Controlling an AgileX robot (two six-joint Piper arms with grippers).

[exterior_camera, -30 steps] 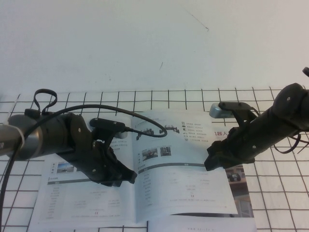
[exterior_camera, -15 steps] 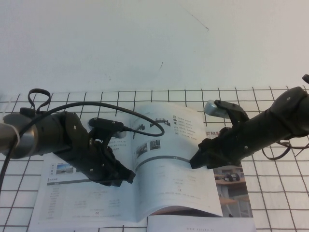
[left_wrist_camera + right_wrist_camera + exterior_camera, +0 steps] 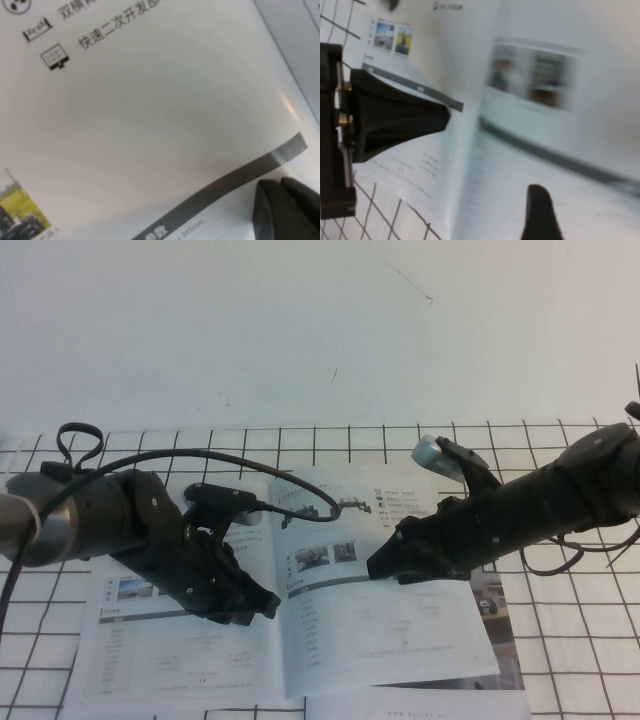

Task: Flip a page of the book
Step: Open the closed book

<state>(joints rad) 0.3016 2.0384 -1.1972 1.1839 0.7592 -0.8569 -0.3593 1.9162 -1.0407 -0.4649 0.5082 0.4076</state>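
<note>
High view: my right gripper (image 3: 385,562) has moved inward across the page (image 3: 400,625), from near its outer edge a second ago to about the middle of the sheet now, close to the grey bar. The page bulged up half a second ago; now it lies flatter again, with its outer edge just lifted off the booklet (image 3: 495,610) beneath. I judge the sheet slipped from under my fingertip rather than coming up, so the turn is not yet won. My left gripper (image 3: 262,606) presses the left half of the book (image 3: 180,650) just beside the spine and has not shifted. The book lies open on the grid mat (image 3: 580,660), between my two arms. No container is on the table, so nothing is held in one.

Left wrist view: a dark fingertip (image 3: 285,210) rests on the book's paper (image 3: 150,125) below a grey bar; I cannot tell how my left jaws stand.

Right wrist view: my right jaws stand wide, the fingers clear above the page (image 3: 545,125), holding nothing. The left gripper (image 3: 395,120) shows across the spine.
</note>
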